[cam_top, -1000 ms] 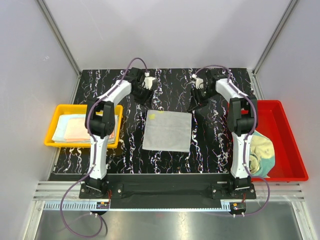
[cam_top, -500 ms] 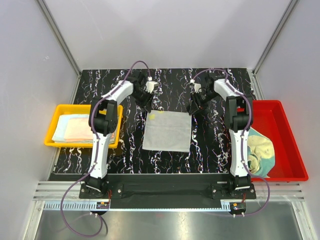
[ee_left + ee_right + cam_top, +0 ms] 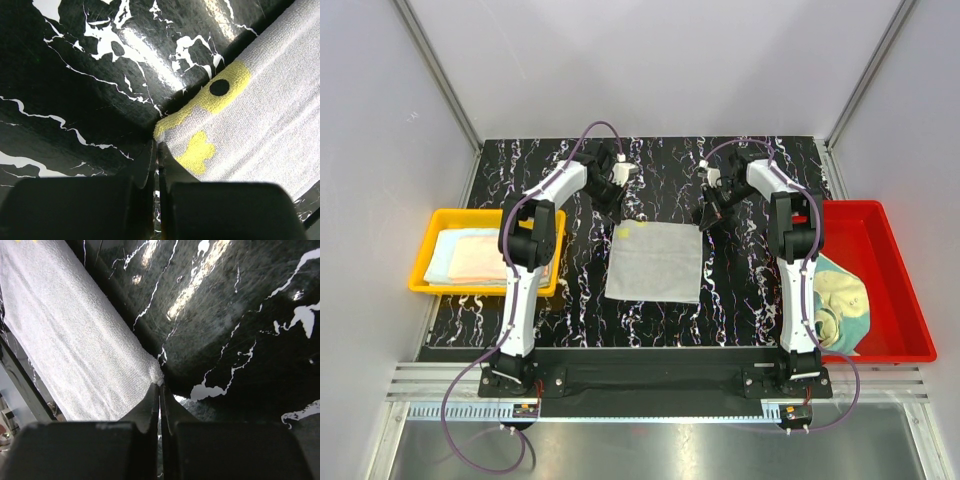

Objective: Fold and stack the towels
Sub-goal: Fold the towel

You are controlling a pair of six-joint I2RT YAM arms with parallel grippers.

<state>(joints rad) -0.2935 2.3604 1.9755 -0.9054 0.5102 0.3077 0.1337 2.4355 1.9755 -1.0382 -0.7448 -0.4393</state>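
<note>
Right, the grey towel lies flat and square at the middle of the black marbled table, with both arms reaching out to its far edge. Your left gripper sits on the far left corner of that towel. In the left wrist view its jaws are drawn tight together, and the corner with the yellow patches and one dark dot is nipped at the very tips. Your right gripper sits on the far right corner. In the right wrist view the jaws are narrow, only a thin slit between them, and the plain corner of the cloth runs into that slit at the tips. Both pinched corners lie low against the table, and the rest of the towel is unwrinkled. At the left edge of the table the yellow tray holds the folded towels, light blue under pale pink, laid flat. At the right edge the red tray holds a crumpled towel in pale yellow-green, bunched against the wall nearest the right arm.
</note>
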